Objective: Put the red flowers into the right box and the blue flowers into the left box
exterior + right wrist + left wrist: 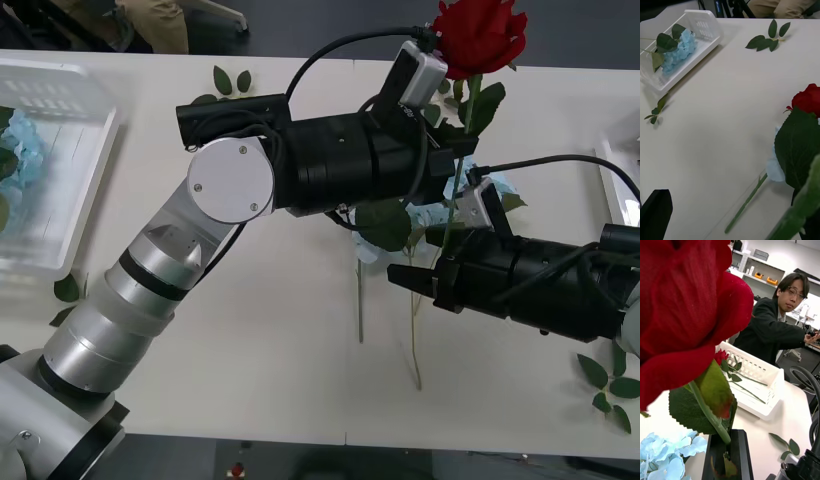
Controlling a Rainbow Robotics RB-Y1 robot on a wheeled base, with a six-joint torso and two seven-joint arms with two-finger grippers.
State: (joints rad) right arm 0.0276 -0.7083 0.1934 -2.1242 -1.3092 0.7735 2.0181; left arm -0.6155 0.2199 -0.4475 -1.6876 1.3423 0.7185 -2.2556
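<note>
My left claw (pixel 727 450) grips the red rose (pixel 478 35) by its thin, light, springy stem; right claw (pixel 425 280) open.

White translucent plastic left box (pixel 60 150) sits at the tabletop's (pixel 250 370) left edge, pale blue hydrangea flower (pixel 677 50) inside it. White plastic right box (pixel 620 175) sits at the right edge, a red rose (pixel 720 356) lying in it. Left gripper (pixel 455 160) reaches across to centre-right, a red rose on a thin green stem (pixel 480 35) upright at its jaws. Right gripper (pixel 410 278) lies just before it, low over more blue flowers (pixel 425 215) on the tabletop. Loose green leaf sprigs: behind (pixel 230 80), front-left (pixel 65 290), front-right (pixel 610 385).
</note>
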